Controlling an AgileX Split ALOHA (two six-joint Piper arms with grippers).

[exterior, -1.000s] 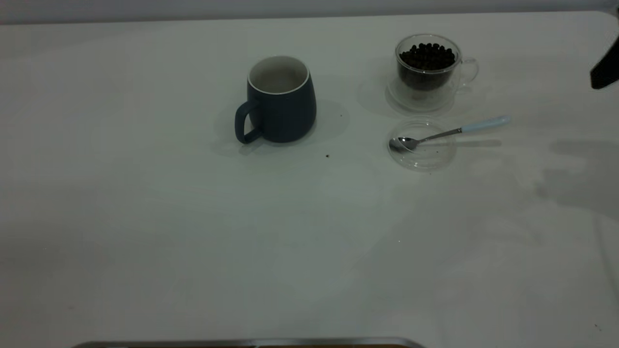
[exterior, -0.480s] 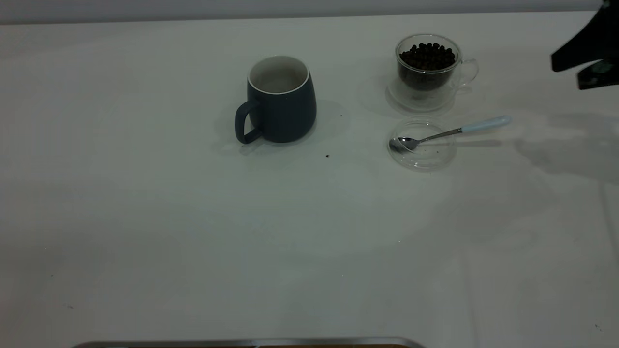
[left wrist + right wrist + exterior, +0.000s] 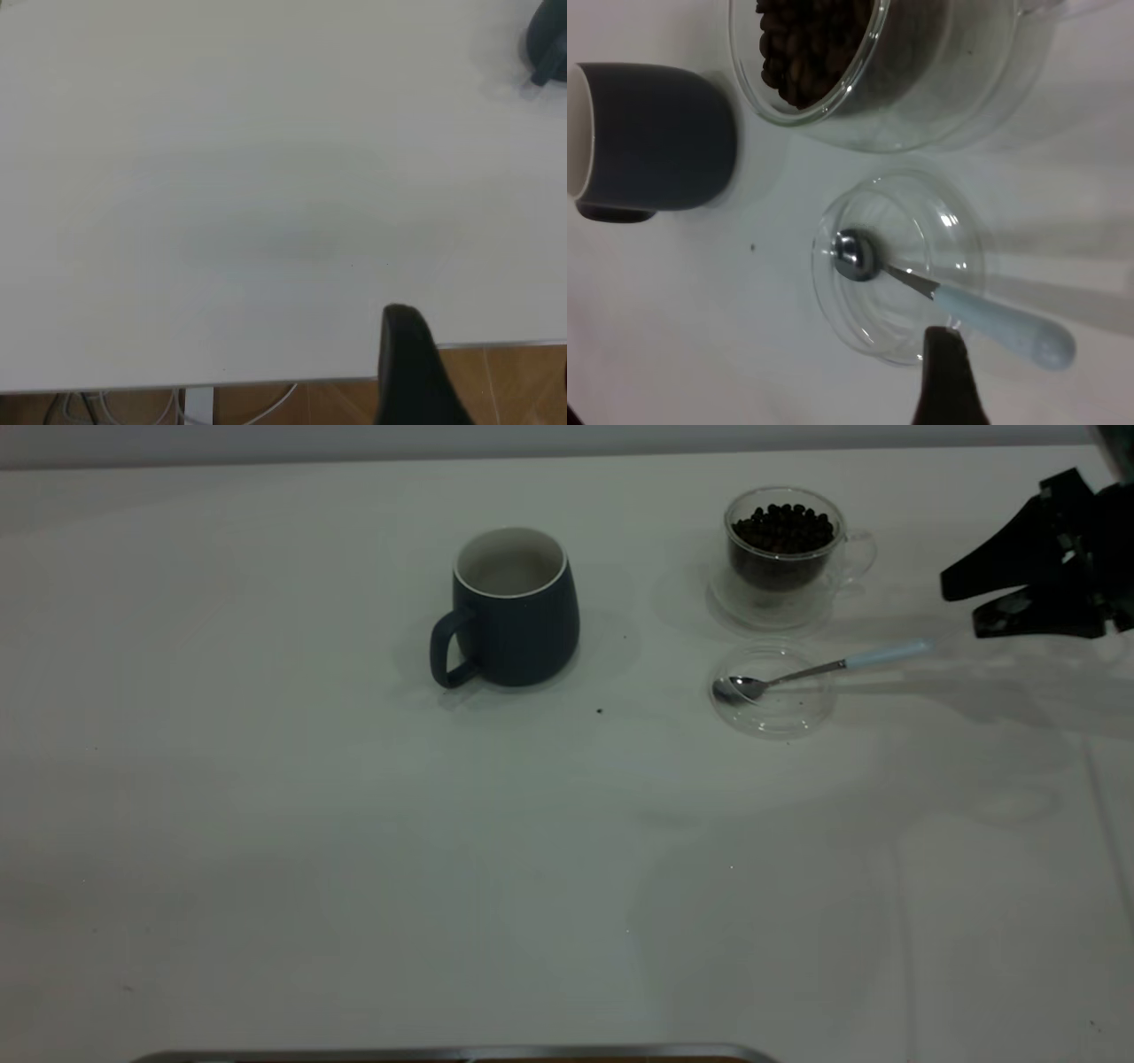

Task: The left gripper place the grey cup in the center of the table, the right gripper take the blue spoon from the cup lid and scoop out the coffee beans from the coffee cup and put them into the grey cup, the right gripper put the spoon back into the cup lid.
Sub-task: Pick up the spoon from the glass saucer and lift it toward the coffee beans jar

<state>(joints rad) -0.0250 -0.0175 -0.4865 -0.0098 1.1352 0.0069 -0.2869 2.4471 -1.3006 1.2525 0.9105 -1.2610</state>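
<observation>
The grey cup stands upright near the middle of the counter, handle toward the camera-left side, its pale interior showing no contents. One dark speck lies on the counter just in front of it.

To its right, well apart, the glass coffee cup stands upright, filled with coffee beans. Directly in front of that cup lies the clear cup lid. The blue spoon rests with its metal bowl inside the lid and its pale blue handle projecting past the lid's rim toward the right.

The right gripper hovers above the counter at the right edge, just beyond the spoon handle's tip and not touching it; its jaws stand apart and hold nothing.

The left gripper is out of the exterior view; in the left wrist view only one dark finger shows above the counter's edge, but the gripper is open.
</observation>
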